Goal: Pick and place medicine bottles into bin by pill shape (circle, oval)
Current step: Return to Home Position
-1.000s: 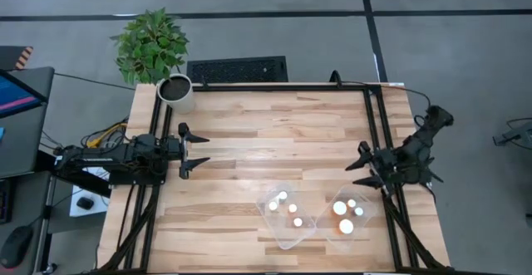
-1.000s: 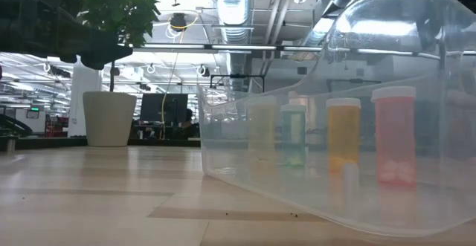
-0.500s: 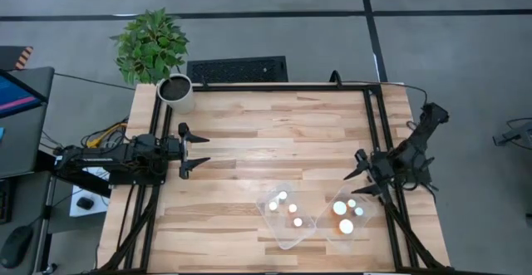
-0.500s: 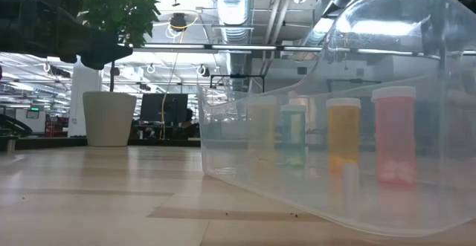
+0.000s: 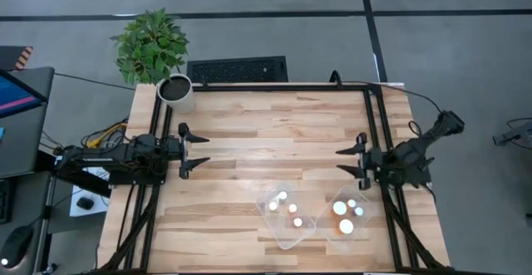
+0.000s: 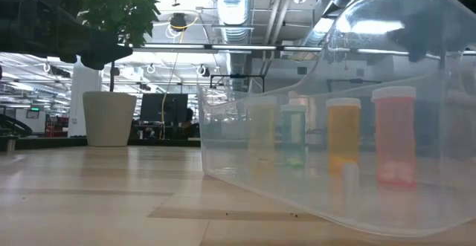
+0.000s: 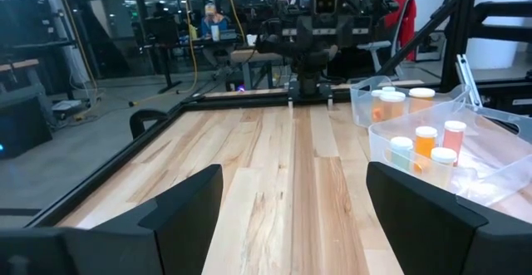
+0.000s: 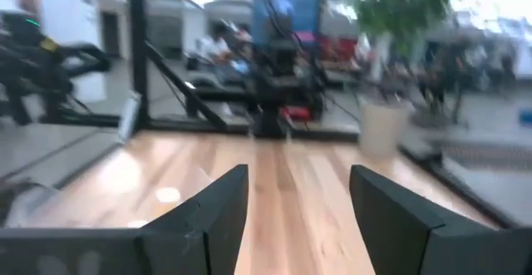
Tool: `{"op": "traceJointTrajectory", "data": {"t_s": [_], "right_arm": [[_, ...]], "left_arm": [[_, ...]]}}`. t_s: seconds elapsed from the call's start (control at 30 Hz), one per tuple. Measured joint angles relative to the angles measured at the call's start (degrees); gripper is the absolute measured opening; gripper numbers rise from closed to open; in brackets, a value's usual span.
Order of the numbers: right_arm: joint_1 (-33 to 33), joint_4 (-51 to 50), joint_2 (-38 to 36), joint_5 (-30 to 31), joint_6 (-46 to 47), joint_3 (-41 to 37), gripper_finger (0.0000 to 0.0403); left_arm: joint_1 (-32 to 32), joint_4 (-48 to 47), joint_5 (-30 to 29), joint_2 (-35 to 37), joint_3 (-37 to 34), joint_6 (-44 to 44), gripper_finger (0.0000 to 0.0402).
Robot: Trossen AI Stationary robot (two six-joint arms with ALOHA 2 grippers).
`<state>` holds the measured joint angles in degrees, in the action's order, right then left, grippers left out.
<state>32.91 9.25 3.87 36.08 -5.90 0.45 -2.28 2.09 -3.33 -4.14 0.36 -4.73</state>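
Two clear plastic bins stand side by side near the table's front right: the left bin and the right bin. Each holds several small upright medicine bottles with white caps. The low view shows them through a bin wall, and the left wrist view shows them too. My left gripper is open and empty at the table's left side. My right gripper is open and empty, just on the far side of the right bin, pointing toward the table's left.
A white plant pot with a green plant stands at the table's far left corner. A black frame runs along the table's right and far edges. Bare wood lies between the two grippers.
My right gripper has swung round from slanting over the right bin to pointing level toward the table's left edge, and has gone a little toward the left and far edges. Its arm's elbow has shifted outward past the table's right edge. The bins and bottles have stayed put.
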Motion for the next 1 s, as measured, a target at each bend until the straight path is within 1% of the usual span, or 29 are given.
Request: {"op": "traceJointTrajectory", "data": {"t_s": [0.07, 0.1, 0.2, 0.4, 1.0], "right_arm": [[-2.2, -4.4, -0.1, -0.6, 6.1, 0.0, 0.0226], [-3.2, -4.4, 0.3, -1.4, 8.3, 0.0, 0.0226], [-4.4, -4.5, 0.9, -4.6, 10.8, 0.0, 0.0226], [-3.6, -4.7, 1.0, -5.4, 8.0, -0.1, 0.0226], [-2.9, -4.9, 1.0, -5.4, 8.9, -0.1, 0.0226]], "left_arm": [[0.0, 0.0, 0.0, 0.0, 0.0, 0.0, 0.0293], [0.0, 0.0, 0.0, 0.0, 0.0, 0.0, 0.0293], [0.0, 0.0, 0.0, 0.0, 0.0, 0.0, 0.0293], [0.0, 0.0, 0.0, 0.0, 0.0, 0.0, 0.0293], [0.0, 0.0, 0.0, 0.0, 0.0, 0.0, 0.0293]]}}
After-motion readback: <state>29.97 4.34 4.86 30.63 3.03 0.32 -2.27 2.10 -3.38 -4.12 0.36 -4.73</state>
